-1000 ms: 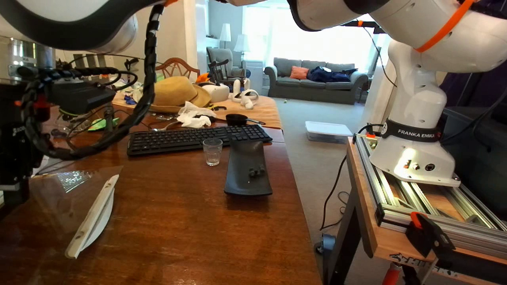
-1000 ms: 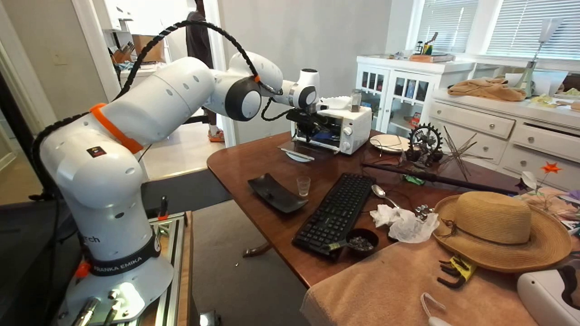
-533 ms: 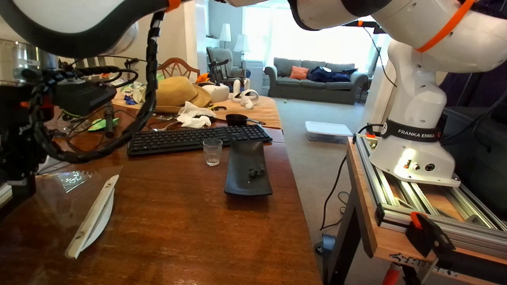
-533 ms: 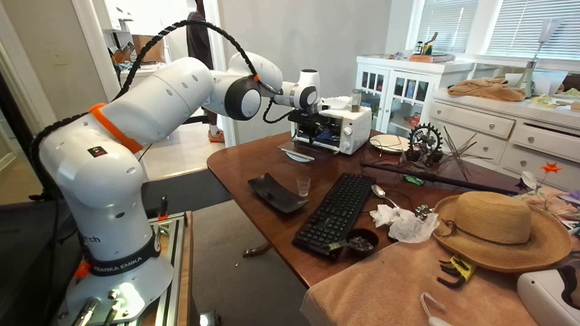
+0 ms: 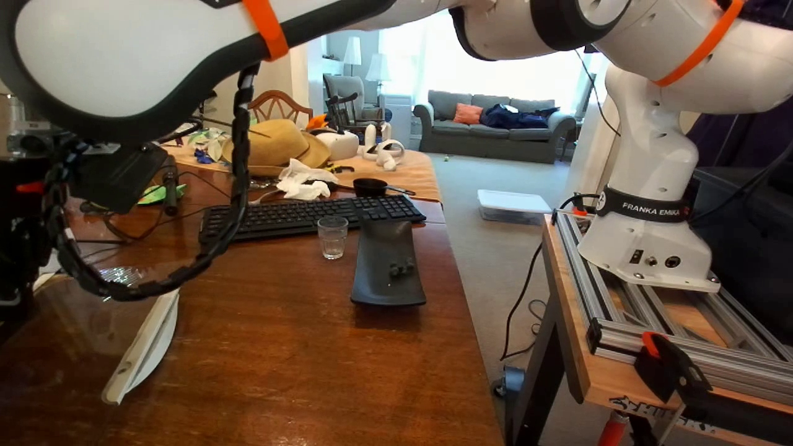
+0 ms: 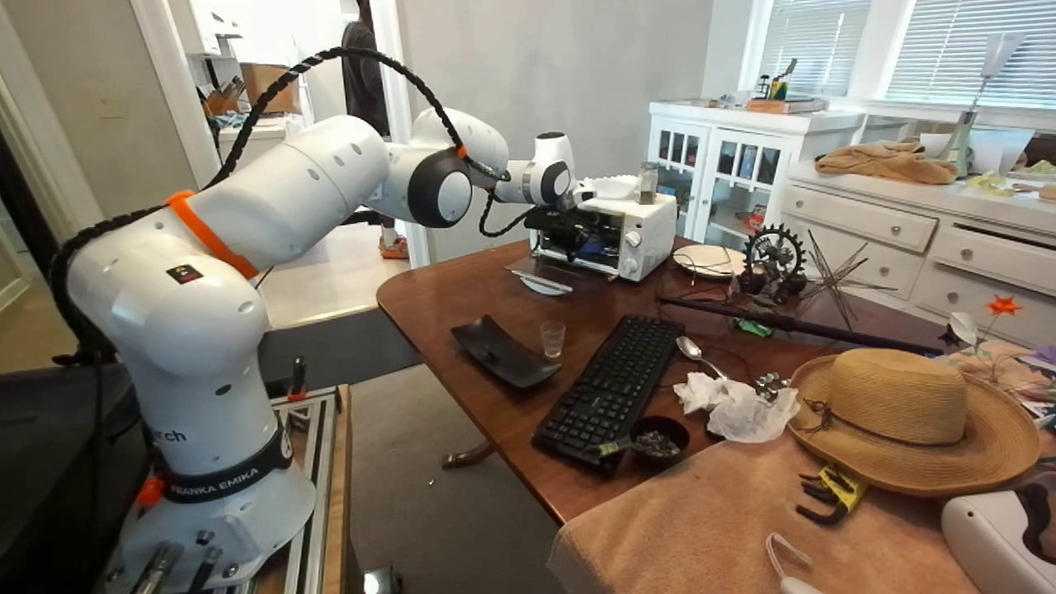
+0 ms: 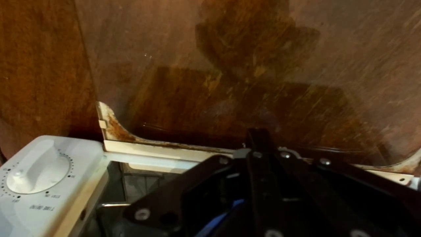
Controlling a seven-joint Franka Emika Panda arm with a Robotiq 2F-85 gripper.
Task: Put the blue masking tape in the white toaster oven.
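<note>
Brown wooden table [image 6: 450, 285], cluttered, spreads beneath the gripper [image 7: 260, 141], whose jaws look pressed together with nothing between them. Just beside it opens the white toaster oven [image 6: 652, 235]; the blue masking tape [image 7: 213, 224], judging by blue slivers past the gripper, is probably inside. Directly below, the glass door [image 7: 256, 82] lies lowered: dipping too far could strain it; a hasty swing could shove the tape.

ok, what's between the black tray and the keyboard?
A small drinking glass stands between the black tray and the keyboard; it shows in an exterior view.
</note>
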